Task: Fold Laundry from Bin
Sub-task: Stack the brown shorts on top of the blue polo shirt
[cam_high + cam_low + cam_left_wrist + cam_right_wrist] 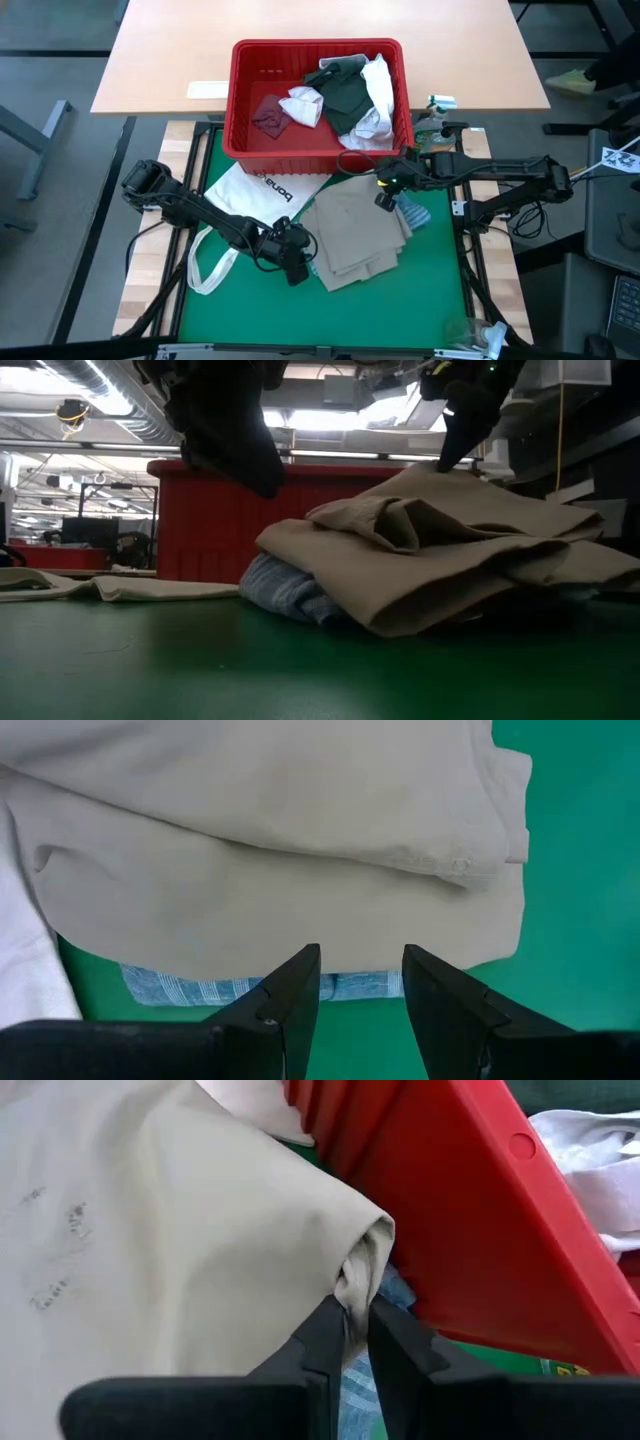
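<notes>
Two claws over the green table [430, 290]; right claw [356, 1323] clamped on a bunched corner of the tan shirt [355, 235], just beside the red bin [245, 140]; left claw [360, 982] apart and empty at the shirt's near edge; shirt lies folded over blue-striped cloth [225, 990], which peeks out beneath; white tote bag [250, 195] flat beside it; bin at the table's far edge holds a white shirt [378, 85], a dark top [345, 100], and a maroon piece [268, 115].

Tan shirt [358, 232] folded on green mat [430, 290] — red bin [316, 150] behind.
</notes>
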`<action>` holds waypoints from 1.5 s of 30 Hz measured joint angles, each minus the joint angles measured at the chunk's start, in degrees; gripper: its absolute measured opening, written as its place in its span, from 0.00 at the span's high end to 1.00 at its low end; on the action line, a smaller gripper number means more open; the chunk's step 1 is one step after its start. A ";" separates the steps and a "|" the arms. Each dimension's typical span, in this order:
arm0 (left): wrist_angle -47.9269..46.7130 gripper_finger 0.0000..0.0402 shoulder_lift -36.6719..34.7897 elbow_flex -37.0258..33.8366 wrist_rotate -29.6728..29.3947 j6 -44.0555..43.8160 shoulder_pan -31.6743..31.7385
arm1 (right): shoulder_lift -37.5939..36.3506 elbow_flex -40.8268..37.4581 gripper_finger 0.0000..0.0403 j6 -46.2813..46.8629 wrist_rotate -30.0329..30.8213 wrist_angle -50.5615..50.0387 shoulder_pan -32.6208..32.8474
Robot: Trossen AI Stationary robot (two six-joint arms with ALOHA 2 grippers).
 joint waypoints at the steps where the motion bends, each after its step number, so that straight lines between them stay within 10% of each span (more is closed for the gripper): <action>1: 0.02 0.65 0.00 0.00 0.00 0.00 0.00 | 0.04 0.00 0.87 0.00 0.18 0.01 0.00; 16: 0.70 0.65 0.00 -0.07 -0.58 0.02 -0.02 | 1.19 -0.04 0.62 -3.14 13.66 0.02 -0.02; 28: 3.66 0.65 0.00 -0.09 -13.58 0.02 5.78 | 2.68 -6.99 0.63 -0.54 -14.82 5.00 0.07; 45: 1.58 0.65 0.22 -6.70 -0.80 -4.76 18.56 | 3.94 -25.13 0.65 9.74 -25.43 18.74 0.07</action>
